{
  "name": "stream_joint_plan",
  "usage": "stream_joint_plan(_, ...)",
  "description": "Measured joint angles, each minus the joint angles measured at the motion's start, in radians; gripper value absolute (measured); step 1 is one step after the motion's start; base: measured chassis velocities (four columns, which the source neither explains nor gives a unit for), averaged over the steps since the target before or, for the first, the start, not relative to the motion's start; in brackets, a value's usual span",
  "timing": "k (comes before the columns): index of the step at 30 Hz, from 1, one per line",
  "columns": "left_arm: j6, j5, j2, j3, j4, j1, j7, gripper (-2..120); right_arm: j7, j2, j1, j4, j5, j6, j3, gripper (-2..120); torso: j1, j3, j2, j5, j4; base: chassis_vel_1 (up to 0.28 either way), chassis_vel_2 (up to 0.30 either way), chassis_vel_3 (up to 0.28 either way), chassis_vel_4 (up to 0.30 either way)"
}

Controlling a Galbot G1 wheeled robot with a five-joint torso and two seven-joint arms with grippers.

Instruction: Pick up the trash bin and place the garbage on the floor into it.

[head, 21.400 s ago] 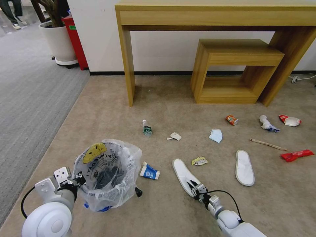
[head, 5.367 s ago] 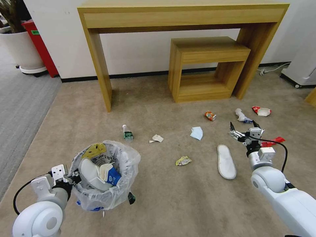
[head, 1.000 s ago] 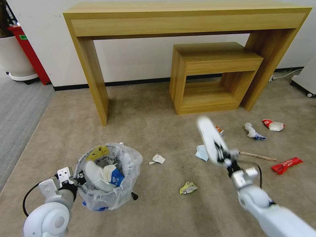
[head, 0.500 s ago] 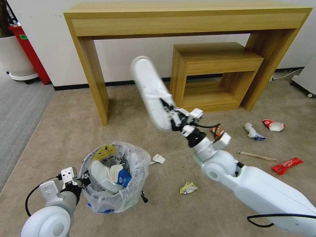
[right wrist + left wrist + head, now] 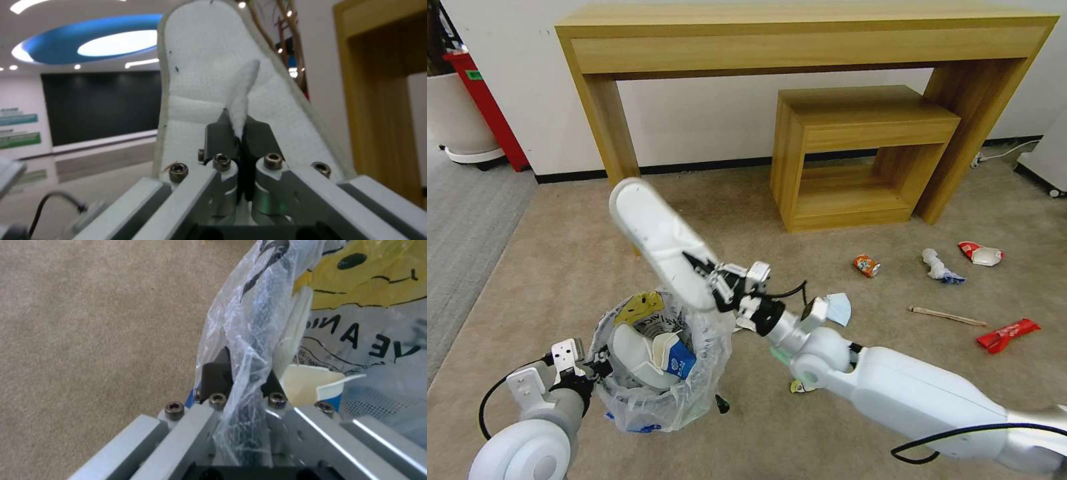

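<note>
My left gripper [image 5: 586,371] [image 5: 242,373] is shut on the rim of the trash bin [image 5: 688,393], a small bin lined with crinkly clear plastic [image 5: 253,323]. A white slipper [image 5: 627,347] and a blue-white carton [image 5: 677,362] lie inside it. My right gripper [image 5: 707,275] [image 5: 239,128] is shut on a second white slipper [image 5: 657,237] [image 5: 213,66], held tilted up just above the bin's far rim. More garbage lies on the carpet: a crushed can [image 5: 866,265], a blue mask [image 5: 840,309], a wooden stick [image 5: 947,316], a red wrapper [image 5: 1007,334] and crumpled paper [image 5: 938,265].
A tall wooden console table [image 5: 800,40] stands against the wall with a low wooden shelf [image 5: 860,153] under it. A red-white wrapper [image 5: 980,253] lies at the right, a yellow scrap [image 5: 796,386] under my right arm. A white planter [image 5: 454,120] stands at far left.
My right arm has swung left with the slipper, from over the litter at the right to just above the bin. The bin and my left gripper stay put.
</note>
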Motion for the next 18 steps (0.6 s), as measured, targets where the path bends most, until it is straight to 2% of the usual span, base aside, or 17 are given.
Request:
stream_joint_plan(9, 0.0, -0.013, 0.0, -0.011, -0.003, -0.005, -0.001, 1, -0.012, 0.084, 0.079, -0.095, 0.001, 0.016, -0.133, 0, 0.0, 0.0, 0.0, 0.0, 0.0001, 0.0, 0.0, 0.0, 0.0)
stream_joint_plan(18, -0.001, -0.016, -0.004, -0.01, -0.004, -0.01, -0.002, 1, -0.009, 0.102, 0.085, -0.12, -0.027, 0.013, -0.175, 0, 0.0, 0.0, 0.0, 0.0001, -0.0001, 0.0, 0.0, 0.0, 0.0)
